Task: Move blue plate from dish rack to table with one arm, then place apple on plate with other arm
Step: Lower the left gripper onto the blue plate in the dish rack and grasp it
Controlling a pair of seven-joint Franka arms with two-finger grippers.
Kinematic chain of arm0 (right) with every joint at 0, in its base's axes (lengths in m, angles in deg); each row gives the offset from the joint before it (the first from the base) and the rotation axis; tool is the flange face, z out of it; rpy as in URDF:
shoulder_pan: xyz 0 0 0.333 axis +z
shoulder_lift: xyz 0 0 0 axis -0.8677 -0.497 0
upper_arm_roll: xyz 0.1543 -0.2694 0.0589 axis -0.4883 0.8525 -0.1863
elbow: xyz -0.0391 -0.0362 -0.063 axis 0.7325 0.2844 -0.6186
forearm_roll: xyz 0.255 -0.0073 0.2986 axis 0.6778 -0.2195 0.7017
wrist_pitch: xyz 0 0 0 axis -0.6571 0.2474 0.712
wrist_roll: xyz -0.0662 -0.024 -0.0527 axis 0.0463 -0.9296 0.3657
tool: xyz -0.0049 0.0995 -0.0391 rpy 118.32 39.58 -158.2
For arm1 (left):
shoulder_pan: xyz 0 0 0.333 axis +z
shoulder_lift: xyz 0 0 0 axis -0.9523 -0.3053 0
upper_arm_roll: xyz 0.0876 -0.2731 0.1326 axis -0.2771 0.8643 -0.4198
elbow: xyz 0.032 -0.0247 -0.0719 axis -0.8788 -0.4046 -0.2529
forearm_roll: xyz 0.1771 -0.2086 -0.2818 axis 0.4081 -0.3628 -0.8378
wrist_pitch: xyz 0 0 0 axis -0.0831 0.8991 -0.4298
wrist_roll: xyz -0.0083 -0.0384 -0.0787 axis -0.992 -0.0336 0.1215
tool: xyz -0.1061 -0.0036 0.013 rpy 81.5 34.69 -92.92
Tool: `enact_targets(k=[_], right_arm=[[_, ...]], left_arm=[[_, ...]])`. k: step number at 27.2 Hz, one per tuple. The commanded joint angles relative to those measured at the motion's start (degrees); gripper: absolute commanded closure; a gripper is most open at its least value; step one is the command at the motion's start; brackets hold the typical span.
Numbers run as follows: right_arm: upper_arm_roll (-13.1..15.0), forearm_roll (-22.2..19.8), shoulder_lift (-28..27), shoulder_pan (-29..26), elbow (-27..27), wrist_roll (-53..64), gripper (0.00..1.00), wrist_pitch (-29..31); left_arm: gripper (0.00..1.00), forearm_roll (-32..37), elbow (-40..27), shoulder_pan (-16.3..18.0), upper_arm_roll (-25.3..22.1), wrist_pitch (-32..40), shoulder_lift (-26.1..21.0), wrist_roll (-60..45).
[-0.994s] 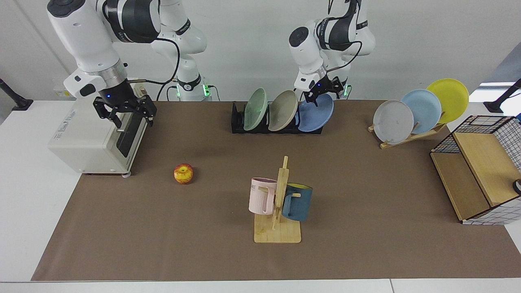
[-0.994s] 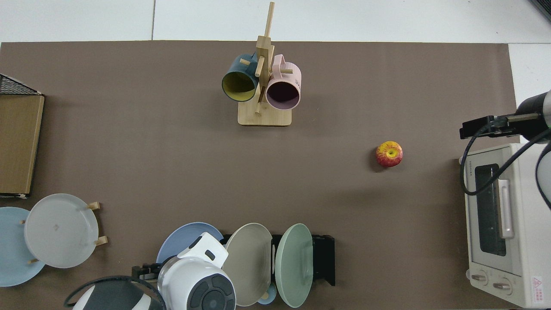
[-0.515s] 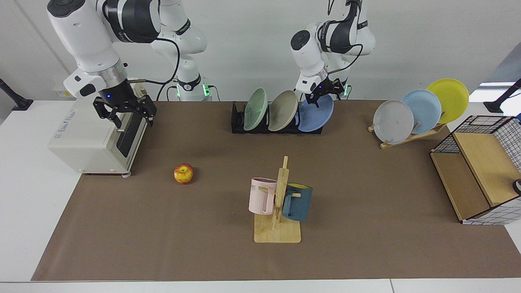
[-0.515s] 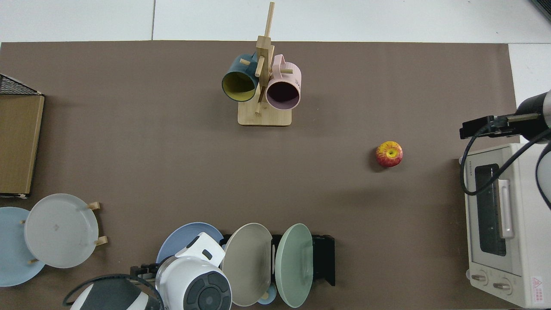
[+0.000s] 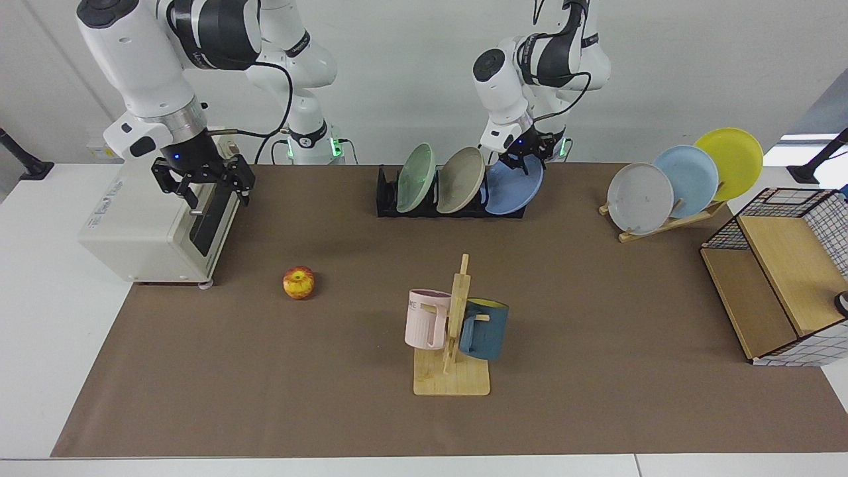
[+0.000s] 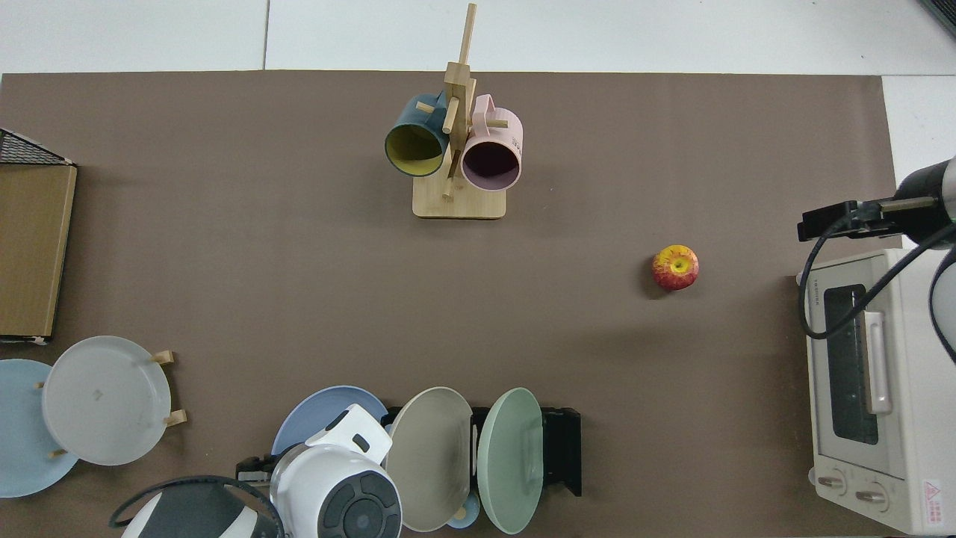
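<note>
The blue plate (image 5: 513,192) leans in the end slot of the black dish rack (image 5: 386,199), beside a beige and a green plate. My left gripper (image 5: 523,159) is at the blue plate's upper rim. In the top view the left arm's white body covers that gripper, and only part of the blue plate (image 6: 314,418) shows beside the dish rack (image 6: 564,448). The apple (image 5: 299,283) (image 6: 676,267) lies alone on the brown mat of the table (image 5: 596,298). My right gripper (image 5: 212,189) hangs open above the toaster oven, well away from the apple.
A white toaster oven (image 5: 152,225) stands at the mat's edge near the apple. A wooden mug tree (image 5: 454,331) with a pink and a dark blue mug stands mid-table. A wooden stand (image 5: 669,222) holds grey, pale blue and yellow plates. A wire-and-wood shelf (image 5: 775,285) stands beyond it.
My left gripper has turned and shifted slightly at the blue plate's upper rim. The plate, the apple and the right arm have not moved.
</note>
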Motion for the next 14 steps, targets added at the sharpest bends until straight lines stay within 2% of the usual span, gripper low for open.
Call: enact_targets(k=[1, 5, 7, 8, 11, 14], right_arm=[[-0.35, -0.22, 1.35, -0.89, 1.56, -1.21, 0.00, 1.11], [-0.35, -0.31, 1.35, -0.63, 1.56, -1.21, 0.00, 1.11], [-0.35, -0.48, 1.35, -0.28, 1.56, -1.38, 0.00, 1.11], [-0.26, -1.44, 1.35, -0.10, 1.56, -1.39, 0.00, 1.11], [-0.17, -0.92, 1.35, -0.98, 1.56, -1.21, 0.00, 1.11], [-0.43, -0.04, 1.17, -0.20, 1.64, -0.77, 0.00, 2.07]], left_arm=[[0.60, -0.77, -0.84, 0.40, -0.18, -0.91, 1.46, 2.21], [0.65, -0.77, -0.76, 0.49, -0.44, -0.74, 1.46, 3.53], [0.73, -0.77, -0.49, 0.49, -0.44, -0.30, 1.46, 3.88], [0.78, -0.77, -0.41, 0.49, -0.44, -0.12, 1.46, 4.14], [1.00, -0.77, -0.06, 0.66, -0.44, 0.58, 1.46, 5.54], [1.00, -0.77, 1.17, 1.45, -0.44, 1.72, 1.28, 8.01]])
